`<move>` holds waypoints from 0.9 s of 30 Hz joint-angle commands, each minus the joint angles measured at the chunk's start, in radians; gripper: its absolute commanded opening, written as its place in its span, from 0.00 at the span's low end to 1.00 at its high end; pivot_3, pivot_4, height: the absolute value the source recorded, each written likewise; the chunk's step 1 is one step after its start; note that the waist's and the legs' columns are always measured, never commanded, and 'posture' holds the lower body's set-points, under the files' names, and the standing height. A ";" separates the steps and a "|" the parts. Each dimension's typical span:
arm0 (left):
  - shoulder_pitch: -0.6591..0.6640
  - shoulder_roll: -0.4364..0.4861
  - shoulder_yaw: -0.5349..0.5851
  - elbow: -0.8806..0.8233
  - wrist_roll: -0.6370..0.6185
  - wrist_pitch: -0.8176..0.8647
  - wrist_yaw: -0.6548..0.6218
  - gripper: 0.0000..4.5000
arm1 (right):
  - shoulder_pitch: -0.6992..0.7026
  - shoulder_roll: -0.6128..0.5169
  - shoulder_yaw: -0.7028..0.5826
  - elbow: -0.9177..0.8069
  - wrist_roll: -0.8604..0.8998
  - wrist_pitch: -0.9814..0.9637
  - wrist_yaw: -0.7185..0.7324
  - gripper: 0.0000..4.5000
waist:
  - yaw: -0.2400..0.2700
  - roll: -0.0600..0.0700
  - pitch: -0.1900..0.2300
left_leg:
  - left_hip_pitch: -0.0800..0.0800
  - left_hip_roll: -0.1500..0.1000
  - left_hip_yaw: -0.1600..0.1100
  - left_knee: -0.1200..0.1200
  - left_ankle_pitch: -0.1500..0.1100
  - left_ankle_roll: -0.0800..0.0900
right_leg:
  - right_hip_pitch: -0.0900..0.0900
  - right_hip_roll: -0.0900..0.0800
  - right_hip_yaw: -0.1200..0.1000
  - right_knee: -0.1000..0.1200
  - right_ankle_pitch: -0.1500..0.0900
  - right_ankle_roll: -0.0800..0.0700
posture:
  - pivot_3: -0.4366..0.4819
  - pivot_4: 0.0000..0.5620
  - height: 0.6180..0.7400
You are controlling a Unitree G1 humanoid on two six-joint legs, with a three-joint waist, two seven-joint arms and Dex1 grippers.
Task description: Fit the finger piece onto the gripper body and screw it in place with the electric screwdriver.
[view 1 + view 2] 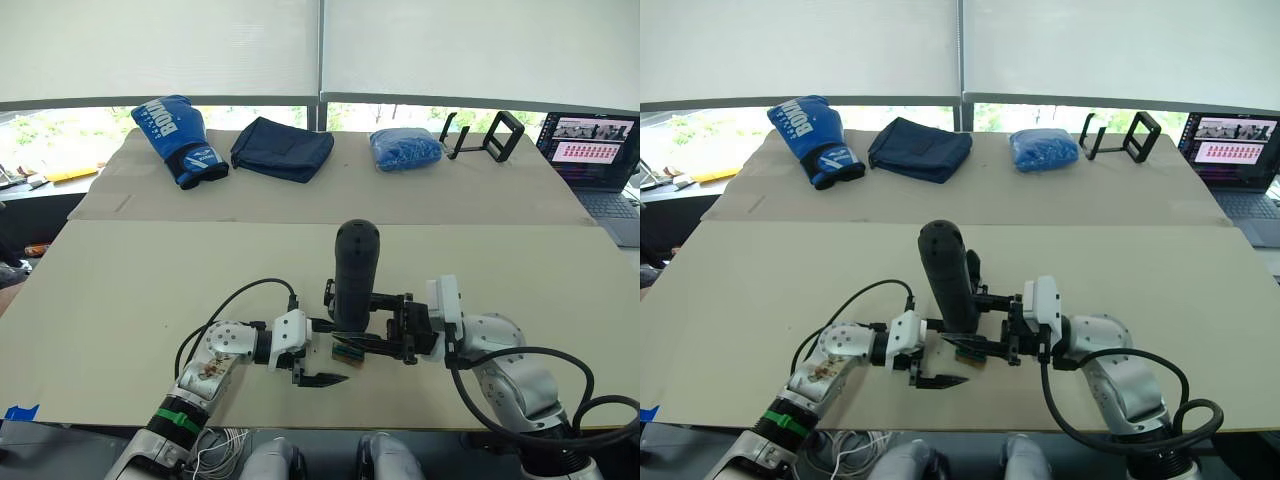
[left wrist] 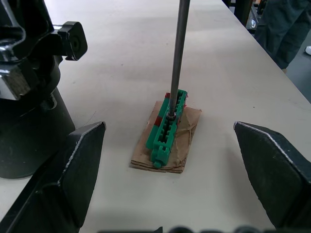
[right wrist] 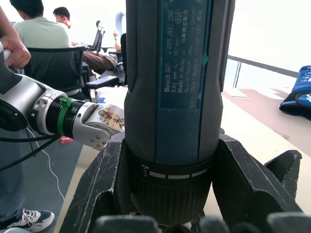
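The electric screwdriver (image 1: 356, 272) stands upright near the table's front middle, with my right gripper (image 1: 372, 326) shut around its lower body (image 3: 170, 97). Its thin metal bit (image 2: 178, 53) comes down onto a small green-and-brown block (image 2: 167, 132) on the table. My left gripper (image 2: 170, 138) is open, its two black fingers (image 2: 80, 160) spread wide on either side of that block and touching nothing. The gripper body (image 2: 29, 121), a black assembly on a round base, stands just beside the block, behind the screwdriver (image 1: 973, 268). The finger piece is hidden or out of view.
Along the far side of the table lie a blue boxing glove (image 1: 178, 138), a dark blue cloth (image 1: 282, 148), a blue bag (image 1: 405, 148) and a black stand (image 1: 482, 135). A laptop (image 1: 600, 150) sits far right. People sit behind (image 3: 34, 34).
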 commanded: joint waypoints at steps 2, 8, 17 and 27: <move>0.030 0.008 -0.004 0.023 -0.003 -0.002 -0.005 0.99 | -0.008 0.004 -0.018 -0.041 0.034 -0.016 0.007 0.43 | -0.001 0.000 0.000 | 0.000 0.000 0.000 0.000 0.000 0.000 | 0.000 0.000 0.000 0.000 0.000 0.000 | 0.48 0.27 1.00; 0.046 0.023 0.023 -0.018 -0.037 0.005 -0.016 0.99 | -0.024 0.000 -0.023 -0.048 0.045 -0.010 0.010 0.43 | -0.002 0.000 0.000 | -0.001 0.000 0.000 0.000 0.000 0.000 | -0.001 0.000 0.000 0.000 0.000 0.000 | 0.48 0.27 1.00; 0.082 0.064 0.067 -0.122 -0.117 0.036 -0.028 0.99 | -0.064 0.001 -0.031 -0.072 0.071 0.020 0.001 0.43 | -0.007 0.000 0.000 | -0.002 0.001 0.000 -0.001 0.000 -0.001 | -0.003 0.001 0.000 0.000 0.000 0.000 | 0.48 0.27 1.00; 0.135 0.115 0.146 -0.250 -0.237 0.116 -0.038 0.99 | -0.106 -0.022 -0.052 -0.124 0.134 0.082 -0.026 0.43 | -0.003 0.000 0.000 | -0.004 0.000 0.000 0.000 0.000 -0.001 | -0.004 0.001 0.000 0.000 0.000 0.000 | 0.48 0.27 1.00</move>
